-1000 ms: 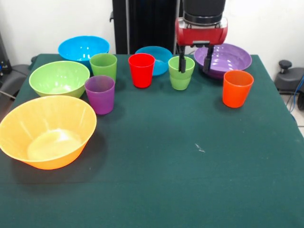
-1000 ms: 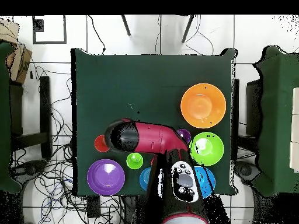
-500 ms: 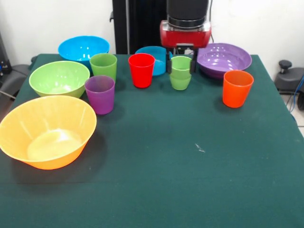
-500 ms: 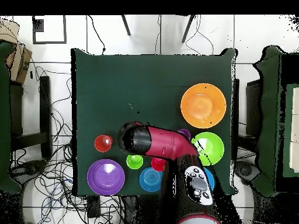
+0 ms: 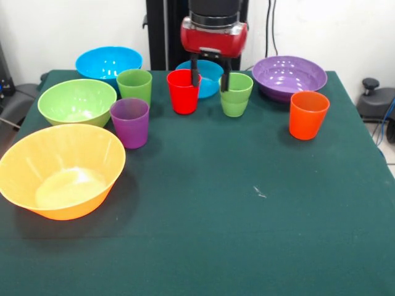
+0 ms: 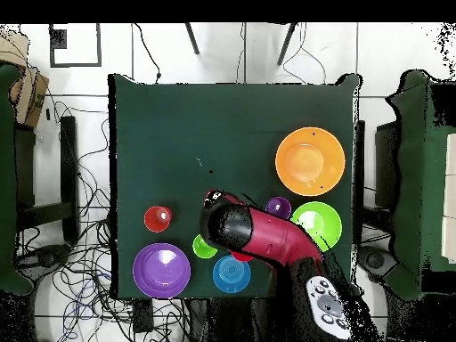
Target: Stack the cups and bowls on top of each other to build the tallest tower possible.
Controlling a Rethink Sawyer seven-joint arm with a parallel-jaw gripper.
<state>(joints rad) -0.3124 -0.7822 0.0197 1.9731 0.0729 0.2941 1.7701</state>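
Jaws (image 5: 210,77) spread apart and empty, hanging between the red tapered plastic cup (image 5: 183,90) and the doubled light green plastic cups (image 5: 235,94), both upright on the green-clothed worktop (image 5: 247,203). One finger overlaps the red rim, the other the green. Depth unclear; overhead, the arm hides most of the red cup.

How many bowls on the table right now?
5. Big orange bowl at the near left, light green bowl behind it, blue bowl at the far left corner, smaller blue bowl partly behind the gripper, purple bowl at the far right. None seems hidden.
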